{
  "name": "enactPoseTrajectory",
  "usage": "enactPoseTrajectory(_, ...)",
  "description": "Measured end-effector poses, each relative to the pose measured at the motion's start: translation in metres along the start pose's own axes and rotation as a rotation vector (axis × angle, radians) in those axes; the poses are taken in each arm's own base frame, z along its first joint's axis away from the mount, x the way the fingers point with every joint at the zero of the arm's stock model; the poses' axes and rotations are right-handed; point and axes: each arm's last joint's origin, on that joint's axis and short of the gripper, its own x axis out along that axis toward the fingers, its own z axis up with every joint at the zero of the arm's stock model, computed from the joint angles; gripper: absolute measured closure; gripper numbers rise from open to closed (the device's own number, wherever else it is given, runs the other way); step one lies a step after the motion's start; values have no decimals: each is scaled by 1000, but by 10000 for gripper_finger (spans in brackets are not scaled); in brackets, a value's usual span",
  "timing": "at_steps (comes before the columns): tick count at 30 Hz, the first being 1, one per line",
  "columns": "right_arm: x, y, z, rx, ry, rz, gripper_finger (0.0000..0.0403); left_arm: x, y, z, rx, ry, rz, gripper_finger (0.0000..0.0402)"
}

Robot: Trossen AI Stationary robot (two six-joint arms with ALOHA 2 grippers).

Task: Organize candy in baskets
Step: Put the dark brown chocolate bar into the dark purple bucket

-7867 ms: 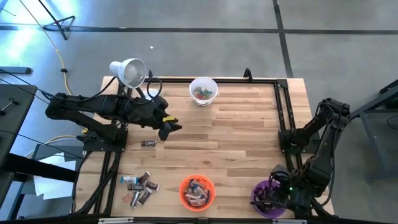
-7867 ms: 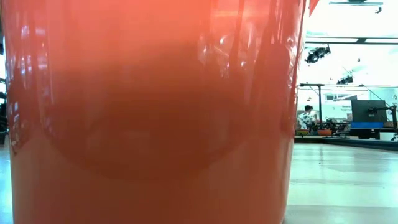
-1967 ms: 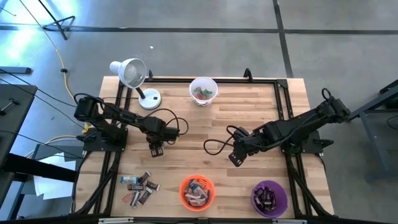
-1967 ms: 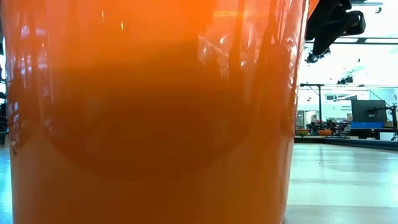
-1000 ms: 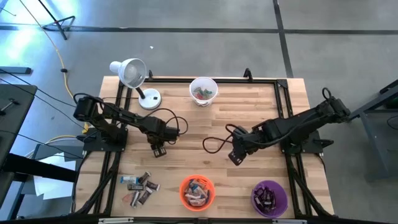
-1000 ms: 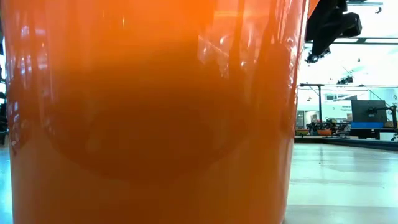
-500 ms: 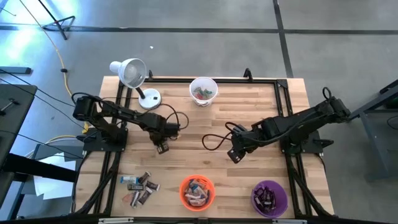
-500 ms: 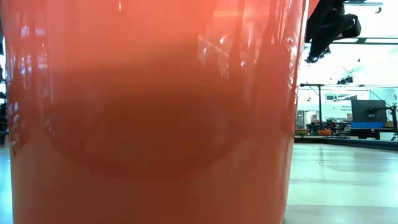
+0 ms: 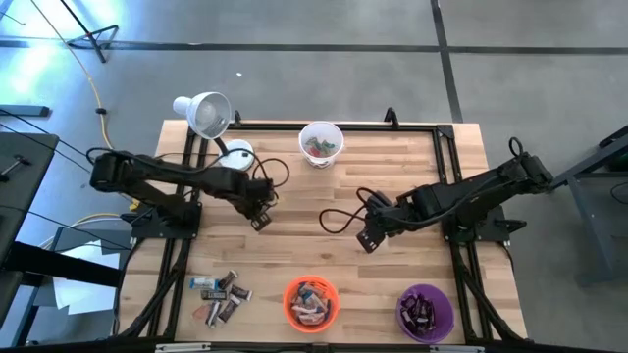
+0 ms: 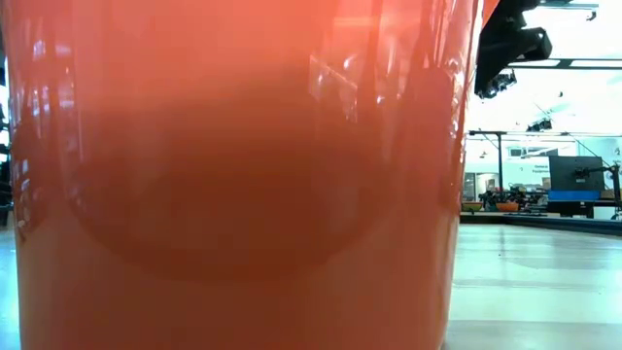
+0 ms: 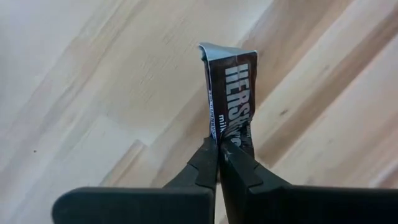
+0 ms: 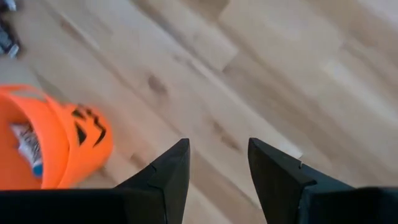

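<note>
Left pincer (image 11: 219,152) clamped on a dark brown Hershey's bar (image 11: 233,99), long axis running straight out from the tips, lifted above desk (image 9: 392,186) centre-left. White basket (image 9: 321,143) sits farthest, orange basket (image 9: 311,302) and purple basket (image 9: 425,312) nearer. Right pincer (image 12: 217,162) open, empty, mid-desk. Loose candy (image 9: 222,294) waits at the front left.

Two dark robot arms reached in over the counter from opposite sides. The left arm stretched from its base at the left edge toward the middle, and the left gripper (image 9: 260,222) pointed downward with its jaws pressed tightly together, pinching a thin item between them. The right arm extended from the right edge toward the centre, bent at its elbow, a cable looping beside its wrist. The right gripper (image 9: 366,240) hung low with its jaws spread apart and nothing between them.
</note>
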Motion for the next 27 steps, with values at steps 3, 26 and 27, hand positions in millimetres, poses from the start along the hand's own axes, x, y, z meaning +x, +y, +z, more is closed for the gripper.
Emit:
enactPoseTrajectory(3, 0, 2, 4, 6, -97, -12, 245, -11, -1, 0, -45, -56, -63, 400)
enactPoseTrajectory(26, -16, 23, 86, 35, -685, 318, 245, -101, -9, 22, -319, -732, -425, 402)
enactPoseTrajectory(27, -14, 23, 88, 41, -691, 321, 245, -105, -12, 24, -311, -751, -421, 401)
